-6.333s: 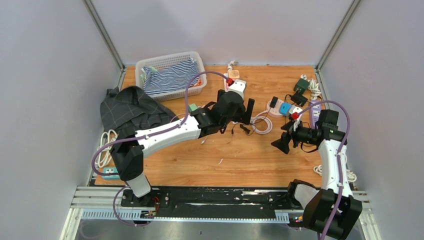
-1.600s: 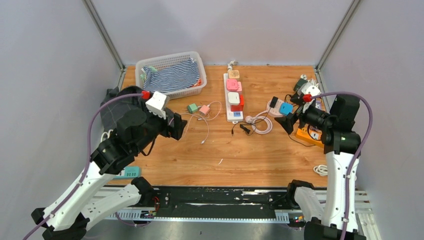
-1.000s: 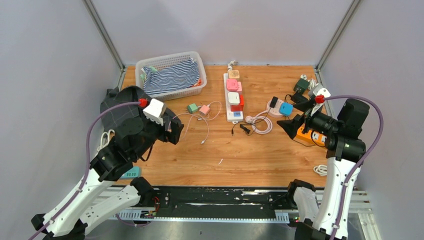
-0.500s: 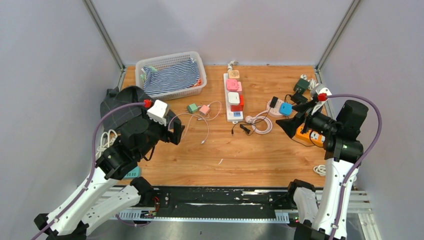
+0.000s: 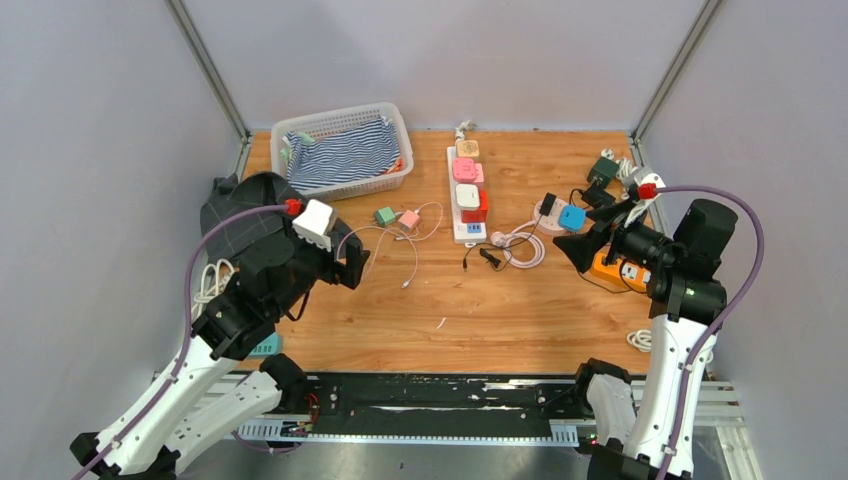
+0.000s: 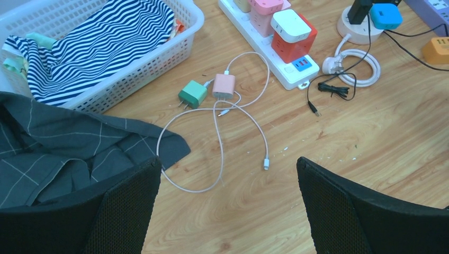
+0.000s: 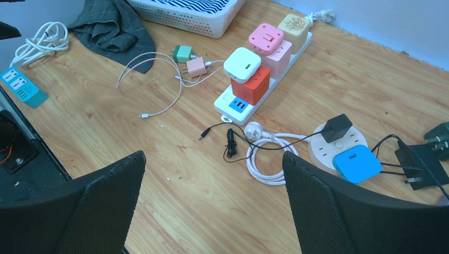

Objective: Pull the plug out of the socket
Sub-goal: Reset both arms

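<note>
Gaping empty, left hand [image 5: 348,262] and right hand [image 5: 578,248] flank the power strip [image 5: 466,233] and plugs [image 5: 467,194], well apart.

A white plastic lattice basket [image 5: 360,186] sits at the far left corner of the wooden desk [image 5: 500,310] and holds a crumpled blue-and-white striped cloth [image 5: 340,150]. Just in front of it, a dark grey checked cloth [image 5: 235,205] lies bunched at the desk's left edge, one corner spread on the wood. Nearer the front, a coiled white cable [image 7: 39,41] lies beside a flat teal extension block [image 7: 21,84].
</note>
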You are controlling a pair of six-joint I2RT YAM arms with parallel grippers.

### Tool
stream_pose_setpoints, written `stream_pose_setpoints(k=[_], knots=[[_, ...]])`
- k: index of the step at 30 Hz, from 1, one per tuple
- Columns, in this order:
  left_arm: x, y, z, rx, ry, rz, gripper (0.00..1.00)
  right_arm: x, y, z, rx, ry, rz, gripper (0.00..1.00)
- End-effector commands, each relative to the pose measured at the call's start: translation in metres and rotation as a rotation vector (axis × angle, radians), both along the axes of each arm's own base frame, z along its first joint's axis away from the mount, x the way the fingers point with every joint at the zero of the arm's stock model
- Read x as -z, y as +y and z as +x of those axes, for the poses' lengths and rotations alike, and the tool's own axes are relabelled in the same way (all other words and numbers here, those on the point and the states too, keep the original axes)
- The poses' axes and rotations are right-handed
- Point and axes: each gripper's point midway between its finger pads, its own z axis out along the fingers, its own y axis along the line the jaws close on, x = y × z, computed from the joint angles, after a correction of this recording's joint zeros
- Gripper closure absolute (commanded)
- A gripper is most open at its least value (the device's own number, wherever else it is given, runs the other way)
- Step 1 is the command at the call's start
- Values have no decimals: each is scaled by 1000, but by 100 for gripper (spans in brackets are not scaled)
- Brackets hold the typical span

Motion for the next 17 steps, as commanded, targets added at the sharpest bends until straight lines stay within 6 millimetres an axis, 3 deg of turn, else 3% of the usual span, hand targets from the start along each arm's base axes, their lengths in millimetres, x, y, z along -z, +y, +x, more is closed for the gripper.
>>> stream_pose_setpoints(k=[1, 17], knots=[[2, -1, 1, 13, -6, -7, 0, 2, -6, 3, 32, 5, 5, 0], [8, -3, 0, 22, 7, -1, 0, 4, -11, 6, 61, 10, 9, 0]])
